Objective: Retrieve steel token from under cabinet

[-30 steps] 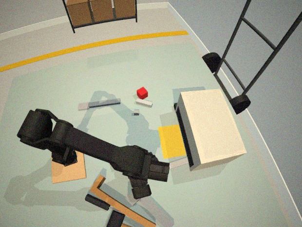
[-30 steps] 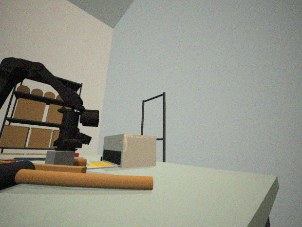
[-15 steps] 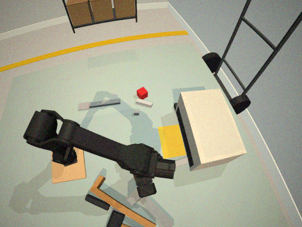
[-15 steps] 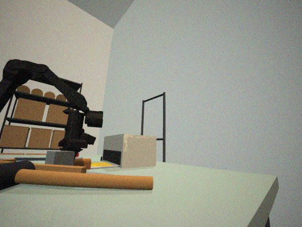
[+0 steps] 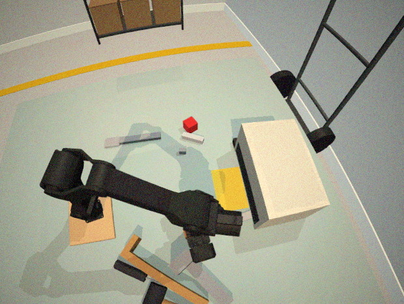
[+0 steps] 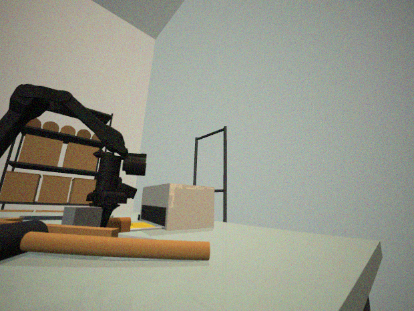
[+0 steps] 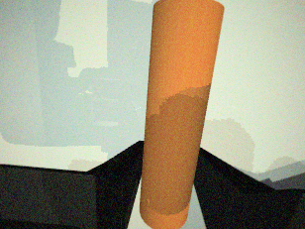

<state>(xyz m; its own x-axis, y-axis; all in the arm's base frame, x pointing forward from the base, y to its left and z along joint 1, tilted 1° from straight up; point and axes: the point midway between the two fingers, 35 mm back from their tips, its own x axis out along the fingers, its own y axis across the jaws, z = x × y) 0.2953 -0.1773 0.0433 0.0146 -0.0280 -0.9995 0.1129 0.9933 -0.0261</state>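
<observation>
Gripper (image 5: 199, 240) (image 6: 106, 222) (image 7: 166, 149): part-way open, pinching an orange round rod (image 7: 178, 98), one finger each side in wrist cam. Not a full close, rod's in the way. Rod runs up the frame btwn the fingers; rest of that tool mostly hidden under the wrist in top cam, so can't tell its full shape or if the tip touches anything.

Token: can't see it in any view. Dark slot band (image 5: 246, 181) (image 6: 153, 215) along cabinet (image 5: 284, 166) (image 6: 190, 207) bottom front shows no detail, so exact pos unknown.

Yellow target area (image 5: 230, 189) (image 6: 142, 225) lies right along cabinet front. Wrist is near its robot-side corner in top cam. Pale strip (image 5: 247, 215) shows btwn wrist & cabinet front, next to the yellow; its other end is hidden by the arm.

Room: tight on the orange L-shaped piece (image 5: 163, 274) side, near the gripper w/ black parts next to it. Grey block (image 6: 82, 215) overlaps the gripper area in ext view, contact unclear. Other side of the arm: small grey block (image 5: 182, 151), white bar (image 5: 192, 137), red cube (image 5: 190, 124) & long grey bar (image 5: 140, 137), all apart from the gripper. Table edge (image 6: 361, 277) well apart from cabinet in ext view.
</observation>
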